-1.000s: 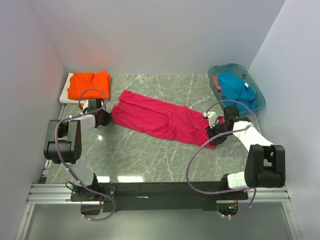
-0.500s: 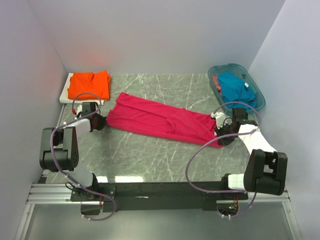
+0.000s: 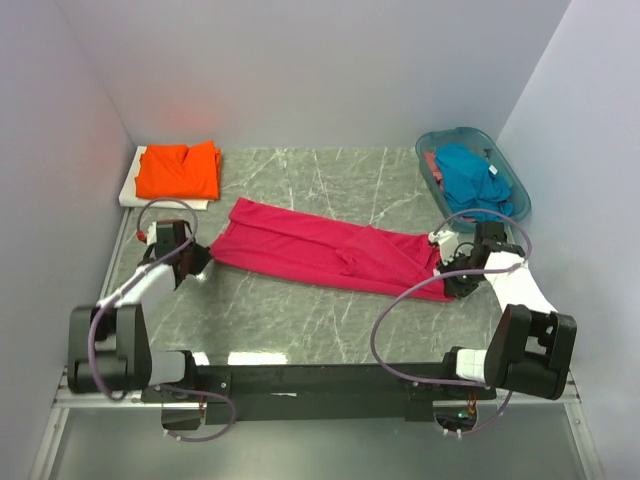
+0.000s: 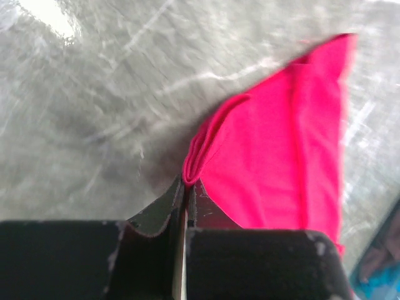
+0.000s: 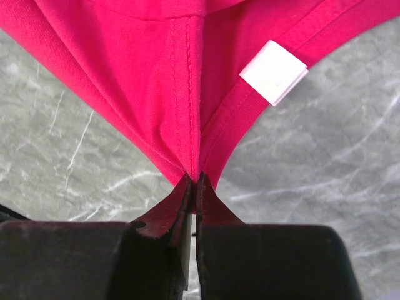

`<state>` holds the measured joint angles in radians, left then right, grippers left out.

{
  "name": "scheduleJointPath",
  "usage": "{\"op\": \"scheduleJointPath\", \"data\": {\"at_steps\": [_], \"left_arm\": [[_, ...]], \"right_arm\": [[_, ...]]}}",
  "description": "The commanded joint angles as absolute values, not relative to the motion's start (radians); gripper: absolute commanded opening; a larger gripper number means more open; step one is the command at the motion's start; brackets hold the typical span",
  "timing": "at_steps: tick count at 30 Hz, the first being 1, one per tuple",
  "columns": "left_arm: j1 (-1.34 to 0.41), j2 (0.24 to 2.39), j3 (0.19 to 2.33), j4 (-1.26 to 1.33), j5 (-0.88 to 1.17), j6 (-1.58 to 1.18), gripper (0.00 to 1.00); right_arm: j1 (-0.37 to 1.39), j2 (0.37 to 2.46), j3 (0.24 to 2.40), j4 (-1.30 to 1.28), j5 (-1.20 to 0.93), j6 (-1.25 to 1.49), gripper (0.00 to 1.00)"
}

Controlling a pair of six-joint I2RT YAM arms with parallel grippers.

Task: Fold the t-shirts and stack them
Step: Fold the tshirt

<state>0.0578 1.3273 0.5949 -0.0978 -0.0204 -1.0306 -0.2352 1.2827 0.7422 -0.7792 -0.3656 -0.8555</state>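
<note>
A magenta-red t-shirt lies stretched across the middle of the marble table, pulled long from left to right. My left gripper is shut on its left end; the left wrist view shows a pinched fold of red cloth between the closed jaws. My right gripper is shut on the right end, at the neckline seam, with the white neck label just beyond. An orange t-shirt lies folded at the back left. A teal-blue t-shirt sits crumpled in the basket.
The translucent teal basket stands at the back right by the wall. The orange shirt rests on a white board in the back left corner. Grey walls close in on three sides. Both arm bases sit on the black rail at the near edge.
The right gripper has closed on the shirt's neck end. Both grippers have moved outward and nearer, drawing the red shirt longer and flatter across the table.
</note>
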Motion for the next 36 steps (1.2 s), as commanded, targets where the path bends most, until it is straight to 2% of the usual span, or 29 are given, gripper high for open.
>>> {"op": "scheduleJointPath", "data": {"at_steps": [1, 6, 8, 9, 10, 12, 13, 16, 20, 24, 29, 31, 36], "left_arm": [[0.066, 1.188, 0.542, -0.112, -0.029, -1.006, 0.01], [0.066, 0.999, 0.415, -0.137, 0.021, -1.035, 0.01], [0.066, 0.951, 0.381, -0.132, 0.05, -1.048, 0.06], [0.066, 0.937, 0.353, -0.132, 0.061, -1.049, 0.12], [0.067, 0.922, 0.338, -0.127, 0.095, -1.054, 0.31], [0.067, 0.87, 0.301, -0.118, 0.129, -1.058, 0.51], [0.066, 0.832, 0.296, -0.129, 0.144, -1.069, 0.66], [0.067, 0.763, 0.31, -0.222, 0.132, -1.069, 0.77], [0.066, 0.64, 0.356, -0.276, 0.092, -1.049, 0.78], [0.067, 0.661, 0.402, -0.184, 0.129, -0.971, 0.83], [0.067, 0.947, 0.492, 0.026, 0.283, -0.861, 0.83], [0.067, 1.091, 0.581, 0.032, 0.31, -0.792, 0.8], [0.066, 1.284, 0.733, 0.048, 0.333, -0.718, 0.77]], "right_arm": [[-0.265, 1.223, 0.724, -0.844, -0.334, -0.916, 0.0], [-0.282, 1.186, 0.693, -0.862, -0.298, -0.956, 0.02], [-0.296, 1.178, 0.692, -0.867, -0.295, -0.963, 0.12], [-0.301, 1.172, 0.699, -0.871, -0.298, -0.966, 0.16], [-0.305, 1.169, 0.706, -0.883, -0.302, -0.971, 0.28], [-0.314, 1.161, 0.732, -0.893, -0.316, -0.968, 0.36], [-0.316, 1.158, 0.742, -0.9, -0.319, -0.963, 0.43], [-0.321, 1.163, 0.794, -0.919, -0.344, -0.951, 0.5], [-0.328, 1.173, 0.851, -0.942, -0.397, -0.933, 0.51], [-0.328, 1.218, 0.923, -0.951, -0.52, -0.89, 0.51], [-0.328, 1.327, 0.972, -0.864, -0.702, -0.743, 0.51], [-0.331, 1.383, 0.982, -0.774, -0.695, -0.639, 0.51], [-0.331, 1.488, 1.005, -0.646, -0.638, -0.531, 0.51]]}}
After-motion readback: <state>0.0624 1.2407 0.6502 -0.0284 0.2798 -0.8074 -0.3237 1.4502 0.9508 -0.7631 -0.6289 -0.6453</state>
